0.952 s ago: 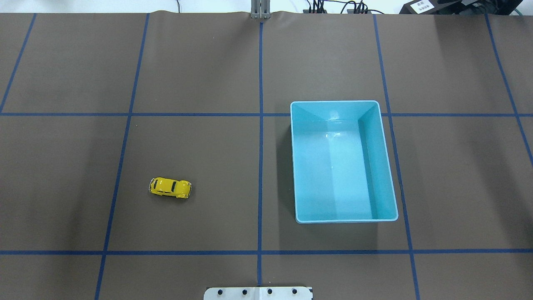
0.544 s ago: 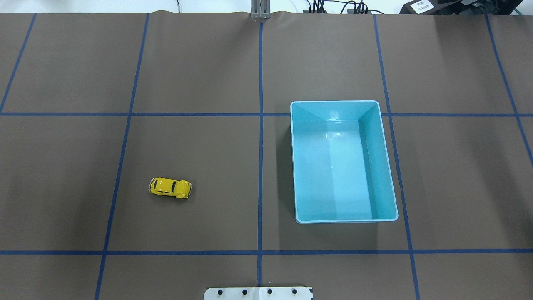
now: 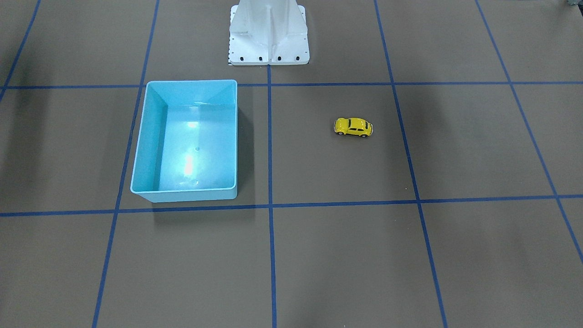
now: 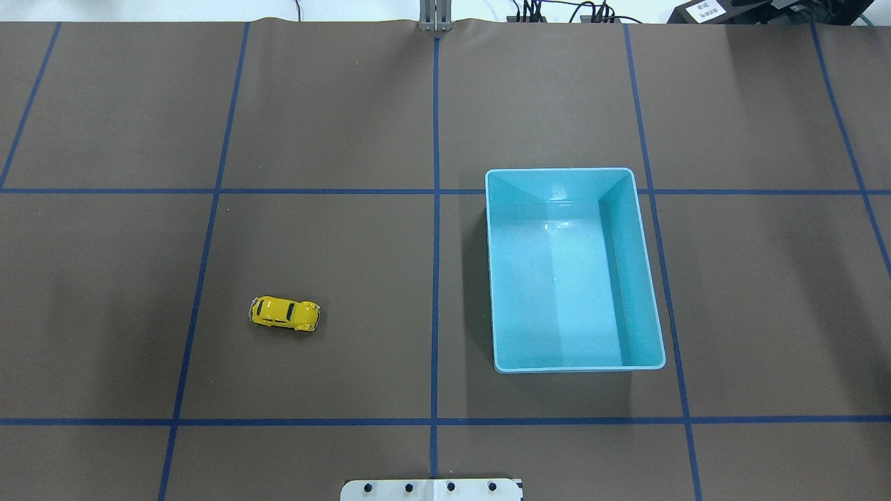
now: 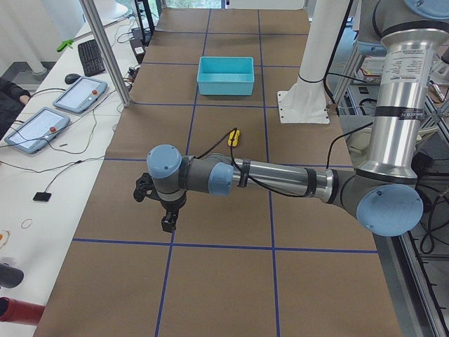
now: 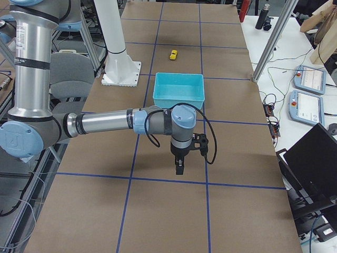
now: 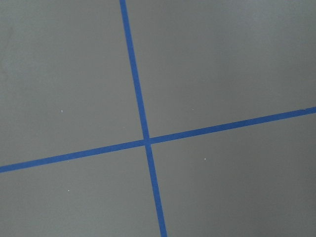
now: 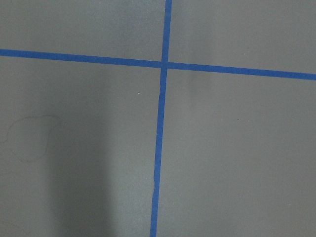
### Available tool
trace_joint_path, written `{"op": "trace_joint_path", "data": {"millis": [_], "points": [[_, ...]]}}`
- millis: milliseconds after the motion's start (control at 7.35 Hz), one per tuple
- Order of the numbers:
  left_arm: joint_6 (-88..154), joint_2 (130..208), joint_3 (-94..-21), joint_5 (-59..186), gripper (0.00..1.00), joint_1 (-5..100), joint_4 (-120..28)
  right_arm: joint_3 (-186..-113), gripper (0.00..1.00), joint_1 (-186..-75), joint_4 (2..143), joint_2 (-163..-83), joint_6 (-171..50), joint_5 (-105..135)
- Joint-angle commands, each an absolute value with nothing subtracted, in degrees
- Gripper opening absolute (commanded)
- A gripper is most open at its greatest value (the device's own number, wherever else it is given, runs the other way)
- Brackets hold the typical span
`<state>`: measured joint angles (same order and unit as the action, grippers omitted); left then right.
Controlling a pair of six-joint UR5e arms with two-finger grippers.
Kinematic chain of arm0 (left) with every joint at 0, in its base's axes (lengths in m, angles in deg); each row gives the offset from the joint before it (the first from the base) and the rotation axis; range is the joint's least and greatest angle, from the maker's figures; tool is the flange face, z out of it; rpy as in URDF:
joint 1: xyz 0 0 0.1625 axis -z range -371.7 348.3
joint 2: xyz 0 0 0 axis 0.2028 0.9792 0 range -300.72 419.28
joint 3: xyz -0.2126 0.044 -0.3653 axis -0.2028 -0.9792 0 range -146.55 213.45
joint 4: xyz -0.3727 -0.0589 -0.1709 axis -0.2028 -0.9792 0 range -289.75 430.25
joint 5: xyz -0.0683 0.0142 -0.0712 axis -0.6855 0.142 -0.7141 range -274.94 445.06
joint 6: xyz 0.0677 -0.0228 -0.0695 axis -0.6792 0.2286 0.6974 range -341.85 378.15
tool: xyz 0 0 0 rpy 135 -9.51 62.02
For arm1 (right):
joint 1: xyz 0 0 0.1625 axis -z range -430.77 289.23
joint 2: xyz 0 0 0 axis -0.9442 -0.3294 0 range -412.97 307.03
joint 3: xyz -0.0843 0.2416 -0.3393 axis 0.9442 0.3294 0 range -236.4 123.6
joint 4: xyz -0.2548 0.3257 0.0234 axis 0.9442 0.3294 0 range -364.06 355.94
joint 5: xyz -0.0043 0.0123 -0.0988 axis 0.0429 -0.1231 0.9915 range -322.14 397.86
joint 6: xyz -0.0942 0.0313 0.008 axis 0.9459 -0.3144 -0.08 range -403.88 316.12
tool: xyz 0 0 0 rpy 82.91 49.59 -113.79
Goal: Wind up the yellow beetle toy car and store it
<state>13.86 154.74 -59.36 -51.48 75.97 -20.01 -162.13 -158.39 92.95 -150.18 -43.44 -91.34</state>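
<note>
The yellow beetle toy car (image 4: 285, 313) stands on its wheels on the brown mat, left of the centre line; it also shows as the car (image 3: 353, 127), the car (image 5: 233, 136) and the car (image 6: 173, 54). My left gripper (image 5: 168, 223) hangs over the mat far out on the left end, well away from the car. My right gripper (image 6: 179, 168) points down beyond the bin at the right end. Both show only in the side views, so I cannot tell whether they are open or shut. Each wrist view holds only mat and blue tape lines.
An empty light-blue bin (image 4: 576, 170) sits right of centre, also seen as the bin (image 3: 191, 82). The robot's white base (image 3: 268, 36) stands at the table's edge. Tablets (image 5: 81, 95) and cables lie on the side desk.
</note>
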Motion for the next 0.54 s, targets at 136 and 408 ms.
{"op": "trace_joint_path", "data": {"millis": [136,408], "points": [[13.23,158.22,-64.02,-51.78,1.00,71.72,-12.65,-162.13,1.00,-158.39,92.88,-150.09,-43.35,-91.25],[12.79,162.71,-64.63,-51.35,1.00,64.36,-12.54,-162.13,1.00,-158.39,92.97,-150.09,-43.35,-91.25]]}}
